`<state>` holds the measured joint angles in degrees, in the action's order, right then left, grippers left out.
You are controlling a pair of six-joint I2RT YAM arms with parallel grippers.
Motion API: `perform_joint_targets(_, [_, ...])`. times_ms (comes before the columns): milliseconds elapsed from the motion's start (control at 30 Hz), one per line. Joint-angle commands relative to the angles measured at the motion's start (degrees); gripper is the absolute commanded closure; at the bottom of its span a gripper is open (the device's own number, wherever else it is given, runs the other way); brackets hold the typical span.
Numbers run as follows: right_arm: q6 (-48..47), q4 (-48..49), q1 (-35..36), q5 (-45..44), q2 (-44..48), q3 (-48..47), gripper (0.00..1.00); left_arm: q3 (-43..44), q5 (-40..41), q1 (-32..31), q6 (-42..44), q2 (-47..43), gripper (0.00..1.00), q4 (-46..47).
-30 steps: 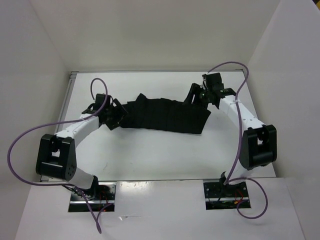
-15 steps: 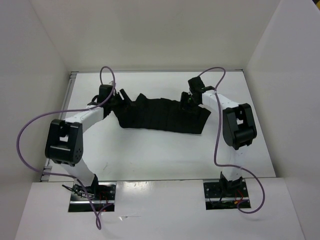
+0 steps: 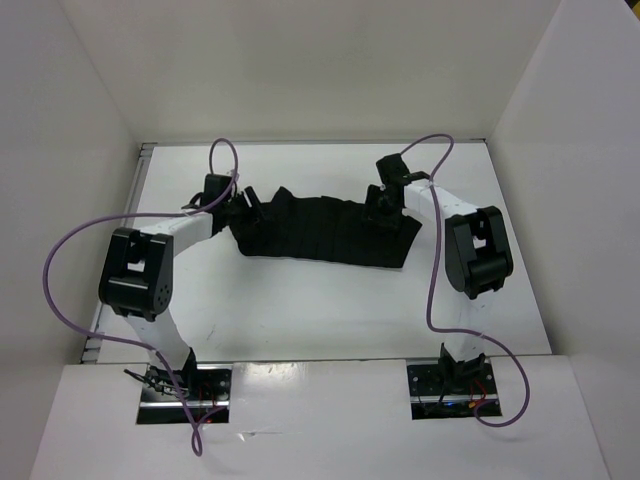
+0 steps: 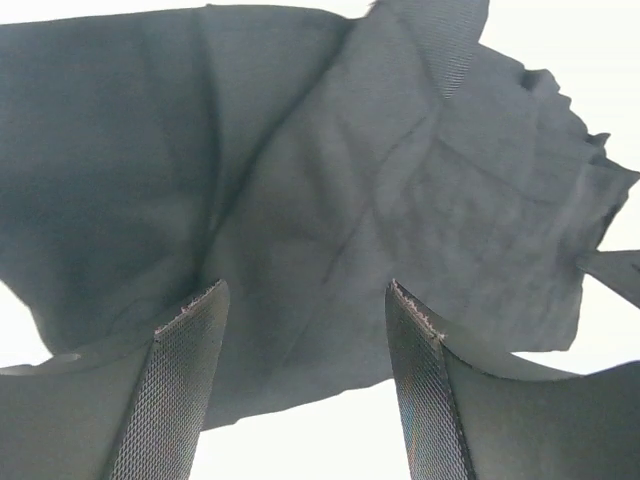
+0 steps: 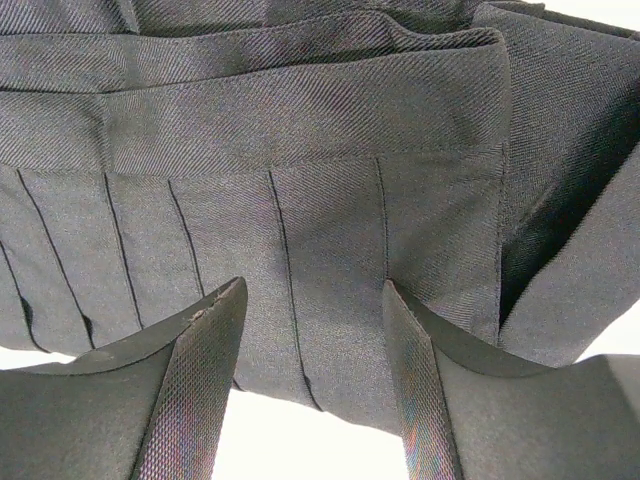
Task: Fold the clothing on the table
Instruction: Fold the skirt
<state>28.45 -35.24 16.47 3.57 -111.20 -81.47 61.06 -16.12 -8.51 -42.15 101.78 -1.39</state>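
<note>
Left pincer (image 4: pixel 305 295), right pincer (image 5: pixel 312 287) moved inward onto clothing (image 3: pixel 320 232) on white table (image 3: pixel 330 310).

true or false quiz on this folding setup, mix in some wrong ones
1. The clothing lies on the table as a long black strip. True.
2. The left gripper is at the clothing's left end. True.
3. The right gripper is shut tight. False: in its wrist view the fingers stand apart, with pleated cloth showing between them.
4. The clothing hangs over the table's near edge. False: it lies wholly on the tabletop, toward the far side.
</note>
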Motion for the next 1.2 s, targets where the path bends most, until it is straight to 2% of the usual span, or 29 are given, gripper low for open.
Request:
perform_joint_targets(0, [0.4,-0.9,-0.3,-1.4,-0.4,-1.1,0.38,-0.3,4.4,0.1,2.2,-3.4,0.29,-2.5])
perform_joint_targets(200, [0.4,-0.9,-0.3,-1.4,-1.0,-0.5,0.38,-2.1,7.3,0.1,2.2,-4.1,0.32,-3.9])
perform_joint_targets(533, [0.4,-0.9,-0.3,-2.0,0.1,-0.5,0.38,-3.1,3.5,-0.5,2.2,-0.6,0.43,-3.3])
perform_joint_targets(567, [0.4,-0.9,-0.3,-2.5,0.1,-0.5,0.38,-3.1,2.9,-0.5,2.2,-0.6,0.52,-3.3])
perform_joint_targets(600, [0.4,-0.9,-0.3,-2.5,0.1,-0.5,0.38,-3.1,2.2,-0.5,2.2,-0.6,0.57,-2.7])
perform_joint_targets(800, [2.1,-0.7,-2.1,-5.2,2.5,1.2,0.38,-3.1,-2.0,-0.5,2.2,-0.6,0.8,-0.9])
perform_joint_targets(833, [2.7,-0.7,-3.0,-5.2,3.3,1.2,0.38,-3.1,-2.5,-0.5,2.2,-0.6,0.97,-0.9])
perform_joint_targets(867, [2.8,-0.7,-3.5,-6.2,3.9,1.9,0.38,-3.1,-3.2,-0.5,2.2,-1.3,1.0,-0.9])
perform_joint_targets(1033, [3.5,-0.2,-7.4,-7.3,5.7,3.2,0.38,-4.5,-6.6,-1.0,1.6,-8.9,1.0,-0.4])
perform_joint_targets(1167, [4.1,0.4,-7.4,-6.6,4.3,3.2,0.38,-4.5,-7.2,-1.0,1.6,-16.2,1.0,-2.8])
